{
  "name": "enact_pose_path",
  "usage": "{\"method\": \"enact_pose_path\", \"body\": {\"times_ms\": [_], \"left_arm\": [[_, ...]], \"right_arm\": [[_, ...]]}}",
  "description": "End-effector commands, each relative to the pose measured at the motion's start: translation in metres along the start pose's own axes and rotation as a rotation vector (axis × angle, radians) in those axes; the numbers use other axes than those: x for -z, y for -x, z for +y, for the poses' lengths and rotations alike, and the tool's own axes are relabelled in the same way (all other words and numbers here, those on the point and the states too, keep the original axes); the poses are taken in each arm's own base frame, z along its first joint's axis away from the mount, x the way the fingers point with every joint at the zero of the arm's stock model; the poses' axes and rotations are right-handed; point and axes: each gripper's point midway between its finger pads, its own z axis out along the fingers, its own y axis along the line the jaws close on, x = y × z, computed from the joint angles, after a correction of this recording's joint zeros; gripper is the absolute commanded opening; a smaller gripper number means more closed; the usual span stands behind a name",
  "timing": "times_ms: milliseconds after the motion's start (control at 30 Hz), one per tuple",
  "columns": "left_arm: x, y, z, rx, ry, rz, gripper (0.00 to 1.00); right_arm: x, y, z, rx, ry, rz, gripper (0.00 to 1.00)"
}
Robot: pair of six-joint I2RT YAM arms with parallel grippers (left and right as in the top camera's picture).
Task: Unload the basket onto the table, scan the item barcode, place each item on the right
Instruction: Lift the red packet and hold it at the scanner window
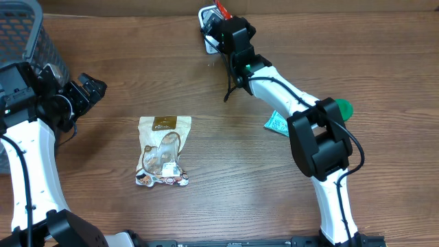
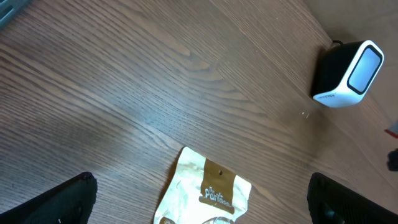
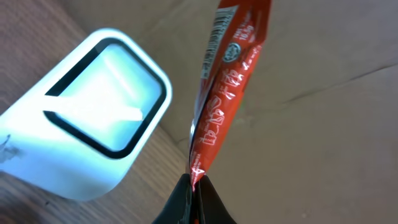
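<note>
Now, red packet (image 3: 227, 81) tight between right fingers (image 3: 177, 208); left fingers (image 2: 56, 202) agape near basket (image 1: 27, 31)

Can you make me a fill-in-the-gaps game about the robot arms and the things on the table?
The right gripper is shut on a thin ____ plastic packet.
The white-fronted box-shaped barcode scanner stands right beside that held ____.
The left gripper is ____ and holds nothing.
The cream snack pouch lies on the brown wooden table, nearer the ____ gripper.
Missing words: red, packet, open, left.
</note>
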Motion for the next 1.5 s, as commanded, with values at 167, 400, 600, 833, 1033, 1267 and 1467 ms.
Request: {"method": "enact_pose_path", "body": {"times_ms": [167, 400, 600, 833, 1033, 1267, 1467], "left_arm": [[0.006, 0.003, -0.004, -0.003, -0.007, -0.021, 1.00], [0.006, 0.003, -0.004, -0.003, -0.007, -0.021, 1.00], [0.006, 0.003, -0.004, -0.003, -0.007, -0.021, 1.00], [0.006, 0.003, -0.004, -0.003, -0.007, -0.020, 1.00], [0.006, 0.003, -0.004, -0.003, -0.007, -0.020, 0.99], [0.006, 0.003, -0.004, -0.003, -0.007, -0.021, 1.00], [0.006, 0.003, -0.004, -0.003, -0.007, -0.021, 1.00]], "right_arm": [[-0.013, -0.016, -0.003, -0.016, -0.027, 0.039, 0.03], [-0.020, -0.027, 0.007, 0.147, -0.019, 0.065, 0.03], [-0.028, -0.049, 0.013, 0.311, -0.051, 0.148, 0.03], [-0.034, -0.053, 0.013, 0.356, -0.089, 0.162, 0.03], [-0.034, -0.050, 0.012, 0.351, -0.097, 0.154, 0.04], [-0.028, -0.021, 0.008, 0.311, -0.156, 0.069, 0.03], [-0.028, -0.020, 0.026, 0.342, -0.088, 0.056, 0.03]]}}
